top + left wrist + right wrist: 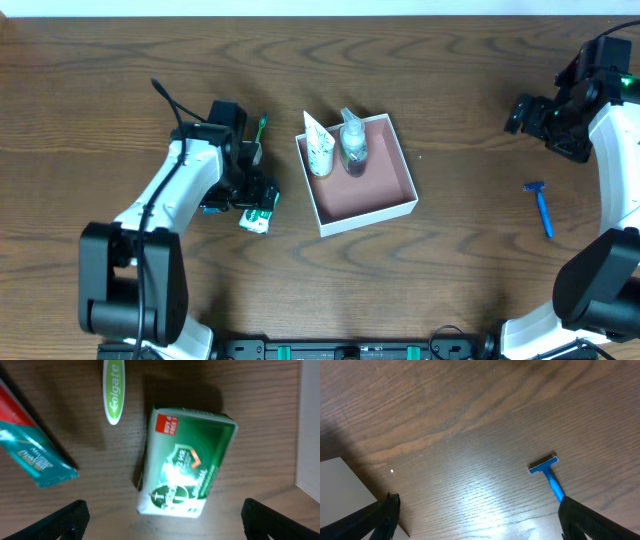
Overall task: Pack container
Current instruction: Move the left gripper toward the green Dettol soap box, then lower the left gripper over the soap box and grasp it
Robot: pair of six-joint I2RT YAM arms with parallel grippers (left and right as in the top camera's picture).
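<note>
The container [385,178], a square shallow box with white walls and a pinkish inside, lies mid-table and holds a white tube [319,148] and a clear bottle [353,143]. A green-and-white soap box [258,215] lies to its left, seen close in the left wrist view [185,460]. My left gripper [248,192] hovers over it, open [165,524], jaws wide on either side and touching nothing. My right gripper [520,113] hangs open at the far right [477,521], empty. A blue razor [541,207] lies on the table below it [547,472].
A teal toothpaste box [32,447] and a green-and-white toothbrush [114,392] lie beside the soap box. The container's white wall [311,435] edges the left wrist view, and a corner of it [340,490] shows in the right wrist view.
</note>
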